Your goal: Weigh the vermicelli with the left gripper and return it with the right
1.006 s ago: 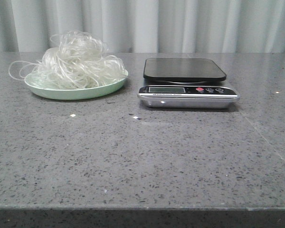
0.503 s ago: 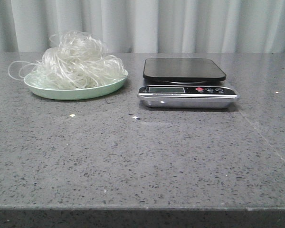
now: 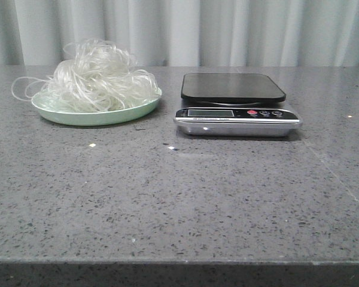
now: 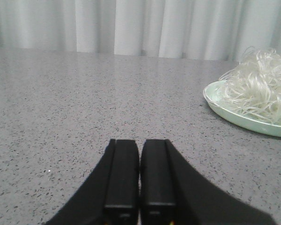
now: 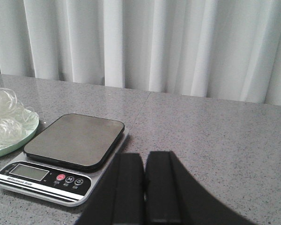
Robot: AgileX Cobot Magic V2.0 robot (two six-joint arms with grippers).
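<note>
The vermicelli [image 3: 96,78], a fluffy whitish tangle with stray loops, lies heaped on a pale green plate [image 3: 96,115] at the back left of the grey table. It also shows in the left wrist view [image 4: 260,86] and at the edge of the right wrist view [image 5: 4,117]. A kitchen scale [image 3: 233,87] with a black platform and silver base stands to the plate's right, its platform bare. My left gripper [image 4: 139,143] is shut and empty, low over the table, away from the plate [image 4: 239,115]. My right gripper [image 5: 144,157] is shut and empty, beside the scale [image 5: 75,140]. Neither gripper shows in the front view.
The scale's display and buttons [image 3: 236,113] face the table's front edge [image 3: 179,262]. White curtains [image 3: 185,30] hang behind the table. A few small pale specks [image 3: 91,145] lie on the stone top in front of the plate.
</note>
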